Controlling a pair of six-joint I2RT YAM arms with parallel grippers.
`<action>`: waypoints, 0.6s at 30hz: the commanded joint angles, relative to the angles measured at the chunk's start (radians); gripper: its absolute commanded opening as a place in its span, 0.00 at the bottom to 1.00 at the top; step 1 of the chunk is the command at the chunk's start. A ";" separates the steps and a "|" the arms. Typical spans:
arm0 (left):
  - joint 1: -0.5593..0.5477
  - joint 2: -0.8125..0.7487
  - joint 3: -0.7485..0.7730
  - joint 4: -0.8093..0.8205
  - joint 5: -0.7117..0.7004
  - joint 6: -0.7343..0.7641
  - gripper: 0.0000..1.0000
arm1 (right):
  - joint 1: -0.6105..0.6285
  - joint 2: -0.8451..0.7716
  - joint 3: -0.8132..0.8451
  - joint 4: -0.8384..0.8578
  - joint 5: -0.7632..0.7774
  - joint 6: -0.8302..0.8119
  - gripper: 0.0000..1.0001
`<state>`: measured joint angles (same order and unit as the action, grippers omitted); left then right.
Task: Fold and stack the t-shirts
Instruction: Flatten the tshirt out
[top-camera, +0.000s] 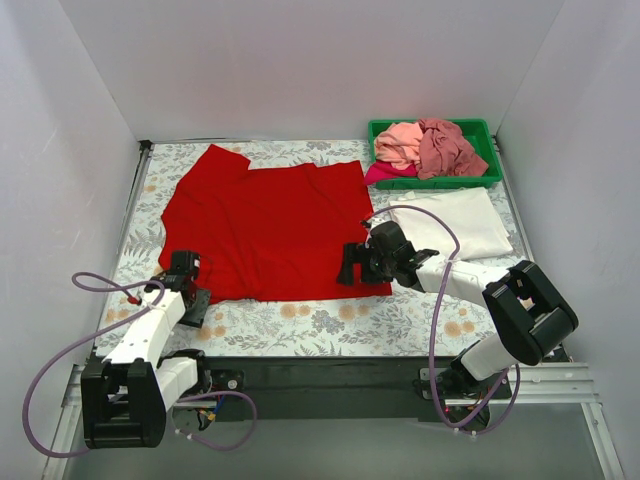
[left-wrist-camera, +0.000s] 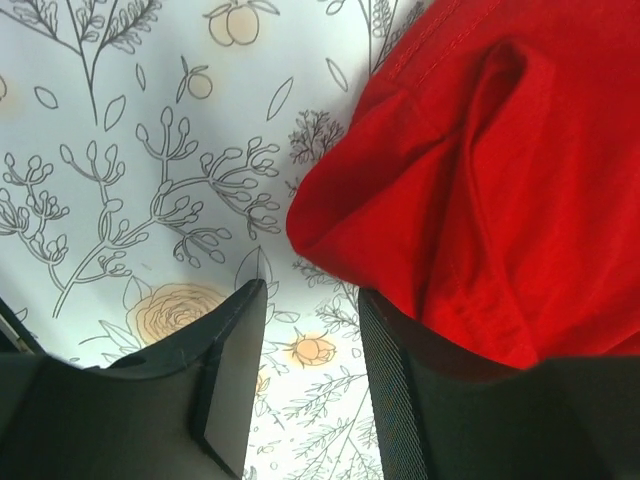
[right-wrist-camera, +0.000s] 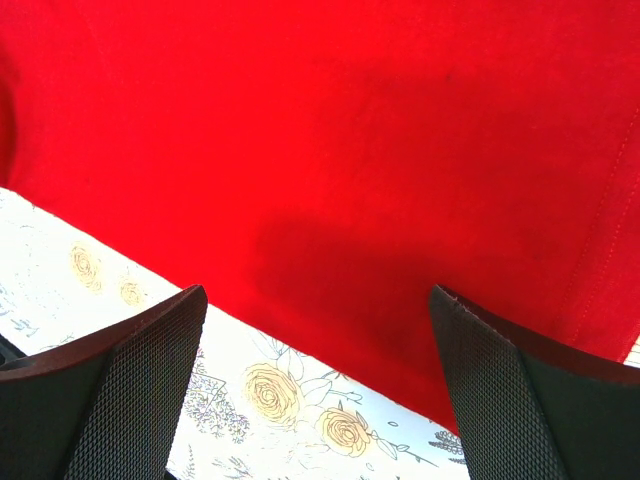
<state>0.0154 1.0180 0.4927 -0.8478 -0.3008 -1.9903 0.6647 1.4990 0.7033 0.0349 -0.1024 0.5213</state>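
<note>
Red t-shirt (top-camera: 270, 225) lies spread flat on the floral tablecloth (top-camera: 330, 320). Left gripper (left-wrist-camera: 310, 300) sits at its near-left corner, jaws partly apart, only tablecloth between them. Right gripper (right-wrist-camera: 320, 300) hangs wide open over the near-right hem. Beyond it, a folded white t-shirt (top-camera: 450, 222); farthest back, pink t-shirts (top-camera: 425, 148) heaped in the green tray (top-camera: 482, 128).

Floral-print table (top-camera: 330, 320)
Bright red cloth t-shirt (top-camera: 265, 225) lies flat between left gripper (top-camera: 185, 263) and right gripper (top-camera: 350, 263); folded white t-shirt (top-camera: 455, 222) and green plastic tray (top-camera: 480, 181) beyond the right.
</note>
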 joint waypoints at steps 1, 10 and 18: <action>-0.002 0.014 0.026 0.041 -0.058 -0.015 0.42 | -0.008 0.004 -0.002 -0.027 0.030 -0.006 0.98; -0.003 -0.010 0.055 0.105 -0.012 0.044 0.50 | -0.008 0.006 0.015 -0.033 0.032 -0.018 0.98; -0.002 0.080 0.030 0.182 0.028 0.080 0.55 | -0.011 0.012 0.019 -0.061 0.033 -0.026 0.98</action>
<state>0.0154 1.0515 0.5133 -0.7136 -0.2878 -1.9350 0.6621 1.4990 0.7044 0.0303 -0.1001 0.5167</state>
